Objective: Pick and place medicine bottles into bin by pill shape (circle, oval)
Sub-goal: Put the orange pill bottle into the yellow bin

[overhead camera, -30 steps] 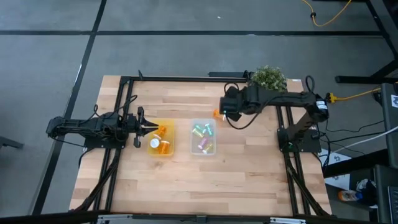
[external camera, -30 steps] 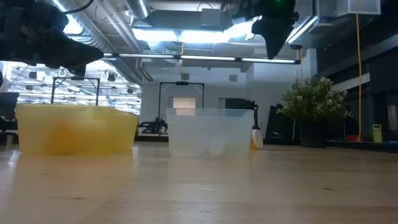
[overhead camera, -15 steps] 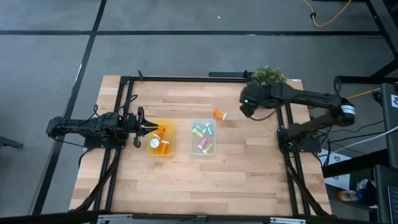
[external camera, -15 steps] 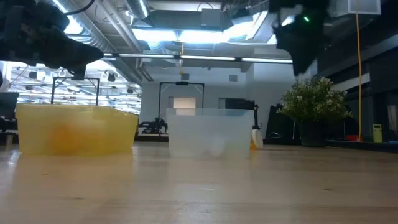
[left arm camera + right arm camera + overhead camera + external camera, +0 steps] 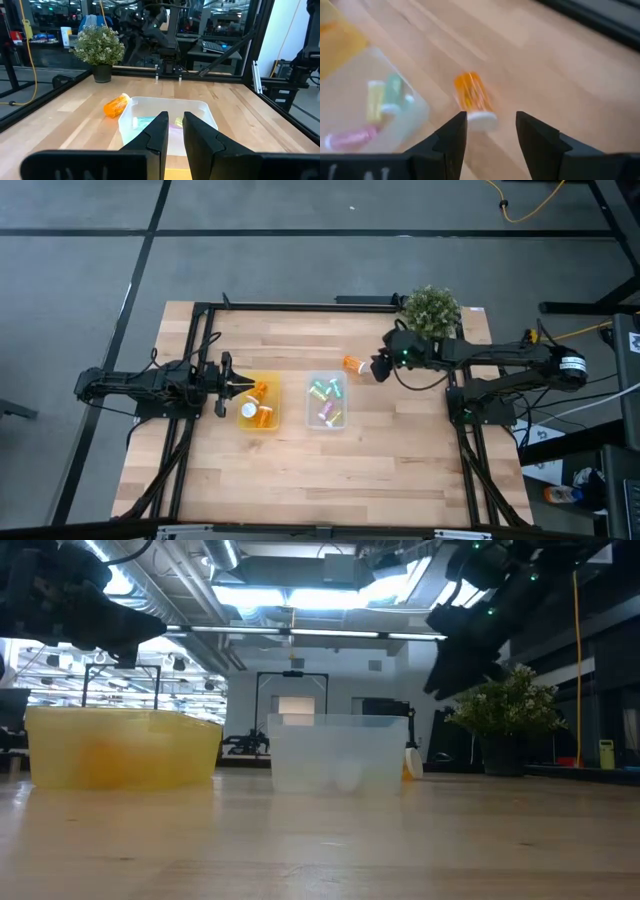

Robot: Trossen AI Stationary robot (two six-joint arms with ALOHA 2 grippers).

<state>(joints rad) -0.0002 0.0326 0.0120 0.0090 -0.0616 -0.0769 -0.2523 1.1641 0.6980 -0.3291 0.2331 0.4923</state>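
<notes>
On your desk [image 5: 300,460], the yellow tray [image 5: 259,403] holds orange bottles and the clear tray [image 5: 326,401] pastel ones, apparently a sort by pill shape. One orange bottle [image 5: 354,365] lies just beyond the clear tray. Your right gripper [image 5: 379,367] hovers beside it, parted, holding nothing. Your left gripper [image 5: 225,383] waits over the yellow tray, fingers nearly together.

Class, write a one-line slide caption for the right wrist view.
Open right claw poised over an orange bottle lying beside the clear bin.

Green potted plant [image 5: 431,308] at table's far right edge, wooden table [image 5: 300,470], yellow cable [image 5: 525,210] on floor
</notes>
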